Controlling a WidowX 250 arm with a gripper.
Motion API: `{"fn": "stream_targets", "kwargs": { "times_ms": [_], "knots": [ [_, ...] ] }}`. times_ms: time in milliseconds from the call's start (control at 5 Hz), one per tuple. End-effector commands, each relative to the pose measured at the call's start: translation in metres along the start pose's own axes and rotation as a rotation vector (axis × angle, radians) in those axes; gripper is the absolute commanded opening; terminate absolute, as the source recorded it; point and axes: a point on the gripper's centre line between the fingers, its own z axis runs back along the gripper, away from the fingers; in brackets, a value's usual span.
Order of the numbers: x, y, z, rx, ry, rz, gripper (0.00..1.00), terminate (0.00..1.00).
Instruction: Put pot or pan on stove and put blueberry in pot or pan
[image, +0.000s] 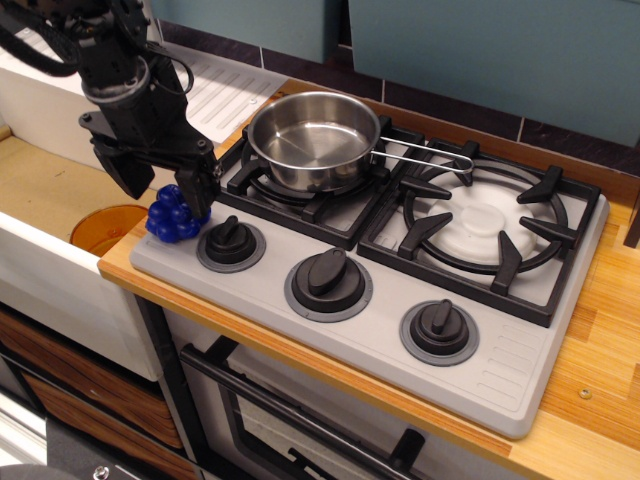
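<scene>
The shiny steel pan (315, 140) stands empty on the left burner grate of the grey stove (380, 330), its wire handle pointing right. The blueberry (173, 220), a cluster of deep-blue balls, lies on the stove's front left corner beside the left knob. My black gripper (165, 185) is low over the blueberry with its fingers spread, one finger (200, 185) at the cluster's right and the other at its left. The jaws are open and hold nothing.
An orange round dish (105, 228) lies in the sink basin left of the stove. The white sink unit (60, 100) with its ribbed drainboard is behind the gripper. The right burner (485, 222) has no pot. Three black knobs line the stove's front.
</scene>
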Motion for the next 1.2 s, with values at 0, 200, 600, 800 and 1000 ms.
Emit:
{"fn": "stream_targets", "kwargs": {
  "times_ms": [0,200,600,800,1000],
  "knots": [
    [0.006,-0.007,-0.005,0.019,-0.052,0.006,1.00,0.00],
    [0.004,-0.006,-0.010,0.009,-0.062,0.000,1.00,0.00],
    [0.001,-0.011,-0.023,-0.016,-0.089,0.000,1.00,0.00],
    [-0.001,-0.014,-0.024,-0.025,-0.087,0.016,0.00,0.00],
    [-0.002,-0.015,-0.021,-0.028,-0.075,0.021,0.00,0.00]
  ]
}}
